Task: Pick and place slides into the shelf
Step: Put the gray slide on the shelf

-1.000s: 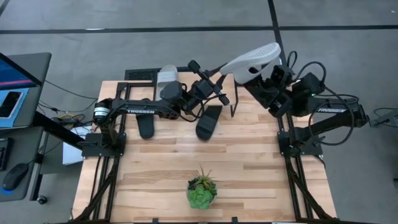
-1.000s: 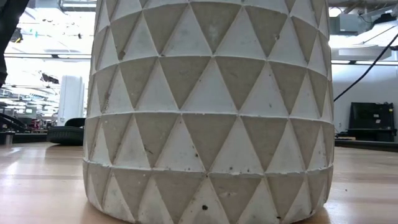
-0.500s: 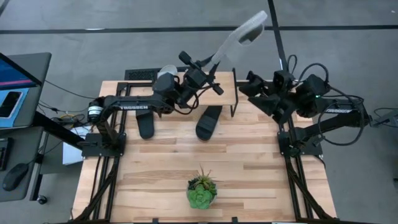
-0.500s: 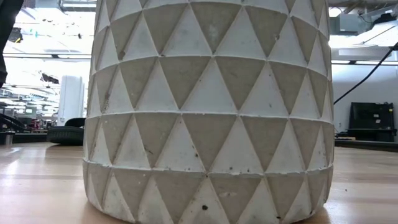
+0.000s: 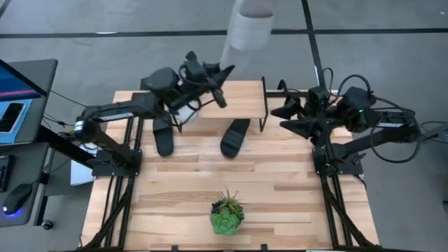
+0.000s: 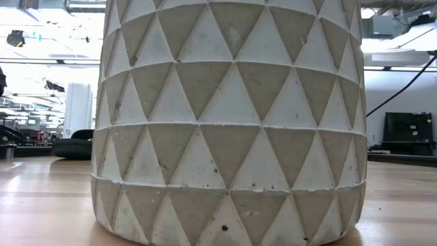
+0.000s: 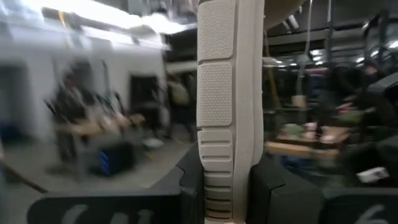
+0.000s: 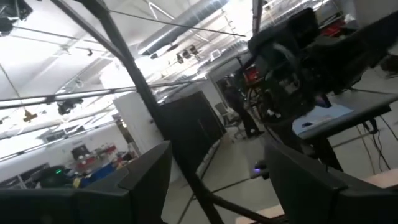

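plant (image 5: 227, 213): small green succulent, near front edge of the slatted wooden table (image 5: 294, 203), roughly centred
pot (image 6: 232, 123): pale, triangle-relief pattern, fills most of the low view
monitor (image 5: 17, 80): on a side desk (image 5: 24, 150) left of the table
mouse (image 5: 15, 198): on same desk
floor: grey concrete, dark line across

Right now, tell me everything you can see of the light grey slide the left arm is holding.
The light grey slide is pinched by the left tool, lifted high above the shelf and clear of the table. It looks like matte rubber. The left wrist view shows its edge standing upright between the dark fingers, with stippled panels and ribbed grooves. Nothing else touches it.
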